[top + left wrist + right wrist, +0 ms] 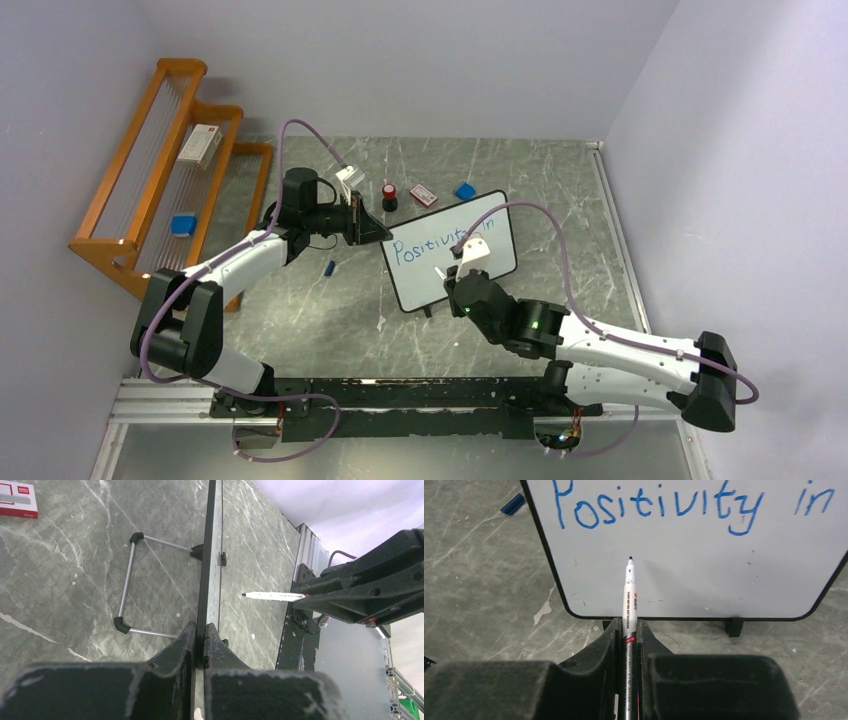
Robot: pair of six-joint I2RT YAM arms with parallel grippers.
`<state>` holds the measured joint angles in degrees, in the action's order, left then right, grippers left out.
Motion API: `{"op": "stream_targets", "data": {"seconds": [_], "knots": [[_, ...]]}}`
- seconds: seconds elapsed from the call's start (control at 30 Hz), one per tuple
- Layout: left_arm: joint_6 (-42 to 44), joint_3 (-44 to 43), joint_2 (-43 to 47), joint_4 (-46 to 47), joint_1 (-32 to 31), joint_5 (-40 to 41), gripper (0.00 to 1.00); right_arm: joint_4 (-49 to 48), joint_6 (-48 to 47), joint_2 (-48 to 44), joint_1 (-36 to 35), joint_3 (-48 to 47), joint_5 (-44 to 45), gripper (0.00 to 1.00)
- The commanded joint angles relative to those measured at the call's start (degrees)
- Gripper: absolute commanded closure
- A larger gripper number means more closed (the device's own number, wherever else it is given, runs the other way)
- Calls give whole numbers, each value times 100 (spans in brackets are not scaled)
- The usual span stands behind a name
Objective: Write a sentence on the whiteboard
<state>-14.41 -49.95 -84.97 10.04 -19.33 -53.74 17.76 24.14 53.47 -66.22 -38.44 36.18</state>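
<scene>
L fingers (178,647): clenched on whiteboard (432,282) frame, its 9 o'clock edge in top view; prob. steadies it vs pen push.
R fingers (652,646): clamped on marker (630,597), tip aimed 12 o'clock at bare board; contact unclear.
Sentence (659,504): "Positivity in" only, 1st line.
Whiteboard: mid-worktop (330,300), propped on wire stand (128,580), face toward R arm.
Next, prob.: 2nd line underneath.

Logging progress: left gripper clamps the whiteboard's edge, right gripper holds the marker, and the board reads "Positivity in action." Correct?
Not quite. The sentence reads only "Positivity in"; the whiteboard below it is blank, per the right wrist view. The left gripper and right gripper with the marker are as stated.
</scene>
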Motion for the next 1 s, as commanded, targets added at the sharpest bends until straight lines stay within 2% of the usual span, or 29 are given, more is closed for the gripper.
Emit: {"op": "stream_targets", "data": {"seconds": [0.0,0.47,0.97], "knots": [[127,126,-90,-202,-18,412,95,-354,205,233,-265,71,444,100],[168,83,-134,-258,-18,416,95,130,627,913,-384,-198,756,100],[205,65,-167,-295,-18,408,95,18,552,1267,-390,-344,923,100]]}}
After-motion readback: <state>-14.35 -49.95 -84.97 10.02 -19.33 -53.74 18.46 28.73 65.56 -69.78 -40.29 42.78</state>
